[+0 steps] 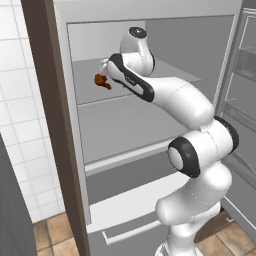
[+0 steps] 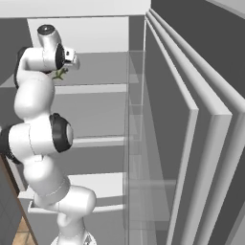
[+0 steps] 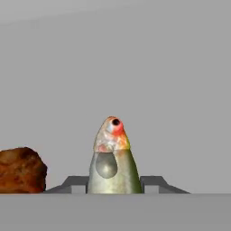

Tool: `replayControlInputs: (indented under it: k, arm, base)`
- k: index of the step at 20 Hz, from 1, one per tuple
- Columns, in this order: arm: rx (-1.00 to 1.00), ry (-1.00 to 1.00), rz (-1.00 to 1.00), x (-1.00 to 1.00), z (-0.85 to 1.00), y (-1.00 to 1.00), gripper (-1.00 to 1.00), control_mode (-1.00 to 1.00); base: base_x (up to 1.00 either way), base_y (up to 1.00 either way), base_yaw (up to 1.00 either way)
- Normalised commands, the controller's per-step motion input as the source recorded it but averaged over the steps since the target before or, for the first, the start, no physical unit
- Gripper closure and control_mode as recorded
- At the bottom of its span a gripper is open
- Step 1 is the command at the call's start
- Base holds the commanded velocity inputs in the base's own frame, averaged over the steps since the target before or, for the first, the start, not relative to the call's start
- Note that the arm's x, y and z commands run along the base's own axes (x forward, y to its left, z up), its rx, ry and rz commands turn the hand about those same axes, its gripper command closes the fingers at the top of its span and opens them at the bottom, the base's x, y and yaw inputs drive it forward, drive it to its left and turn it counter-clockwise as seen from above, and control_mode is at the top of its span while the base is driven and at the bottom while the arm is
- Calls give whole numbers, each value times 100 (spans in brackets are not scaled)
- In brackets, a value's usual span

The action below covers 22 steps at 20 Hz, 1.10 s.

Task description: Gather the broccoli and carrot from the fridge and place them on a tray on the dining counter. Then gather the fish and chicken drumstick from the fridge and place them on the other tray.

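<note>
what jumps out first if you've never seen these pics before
The grey-green fish with an orange-red head and dark eye stands out in the hand view, gripped between the gripper's dark fingertips. Beside it, at that view's left edge, lies the brown chicken drumstick. From the base cameras, the white arm reaches deep onto an upper shelf of the open grey fridge.

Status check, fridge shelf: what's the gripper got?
Gripper shut on fish, head pointing away. Chicken drumstick beside it on shelf, apart. Nothing blocking.
</note>
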Motion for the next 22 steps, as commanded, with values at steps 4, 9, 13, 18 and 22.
replayControlInputs:
  k: [4,9,13,18,22]
  arm:
    - [5,-27,0,-65,-9,-40,100,-100]
    - [6,-27,0,-77,16,-41,100,-100]
    - [9,-16,-4,-90,59,-38,100,-100]
    - [8,-3,-7,-86,69,-24,100,-100]
    - [7,1,-4,-91,51,-15,100,-100]
  base:
    - [0,0,0]
    - [0,0,0]
    - [0,0,0]
    - [0,0,0]
    - [0,0,0]
